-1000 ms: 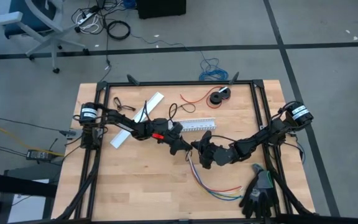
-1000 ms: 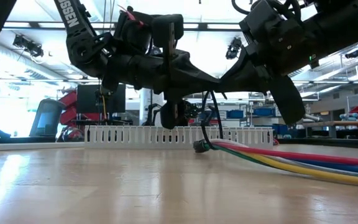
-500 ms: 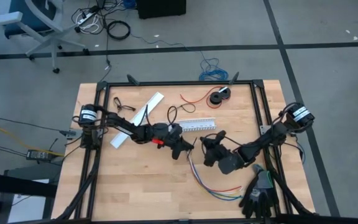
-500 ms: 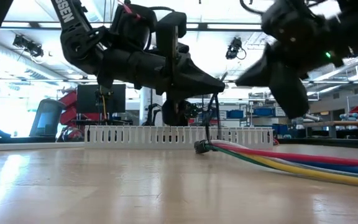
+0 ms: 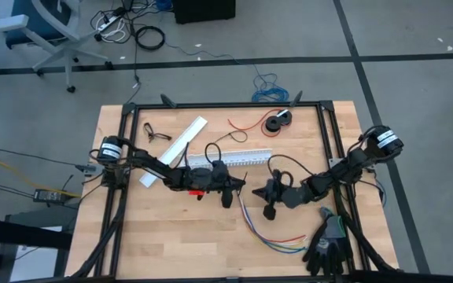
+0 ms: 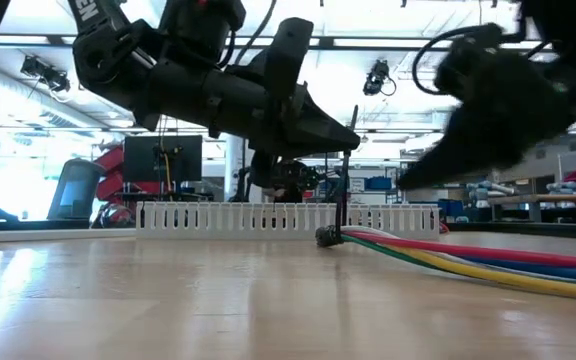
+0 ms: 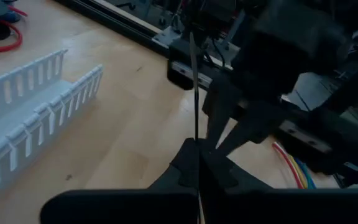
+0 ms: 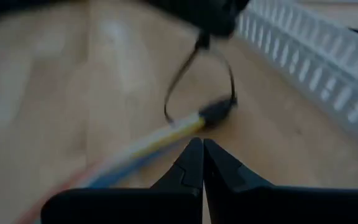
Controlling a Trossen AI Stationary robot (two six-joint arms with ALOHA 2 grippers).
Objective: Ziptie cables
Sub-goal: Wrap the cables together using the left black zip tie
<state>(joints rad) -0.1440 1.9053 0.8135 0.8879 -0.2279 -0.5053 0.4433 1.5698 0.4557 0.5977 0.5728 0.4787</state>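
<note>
At mid-table we find both arms bent over the cables (image 5: 270, 236), a bunch of red, orange, blue, green and white wires that fans out toward the near edge and gathers into a black-sleeved end (image 6: 326, 236) just in front of the white slotted cable duct (image 5: 230, 159). A black zip tie (image 8: 199, 74) already loops around that sleeved end, and we see its tail rising straight up into the left gripper (image 5: 228, 198), whose fingers are pinched together on the strip. The right gripper (image 5: 269, 211) hangs just beside the bundle with its fingers (image 8: 194, 163) pressed together on nothing, their tips aimed at the loop. We judge the step in hand to be cinching the tie, and for that we want the left gripper to draw the tail in line with the strip, steadily, so the loop shrinks around the sleeve instead of sliding off its end. We think the free gripper serves best by pinning the wires to the wooden tabletop (image 5: 171, 228) close to the loop, since the light bundle would otherwise lift with the pull. A pair of black gloves (image 5: 326, 248) lies at the near right corner, well apart from the work.
</note>
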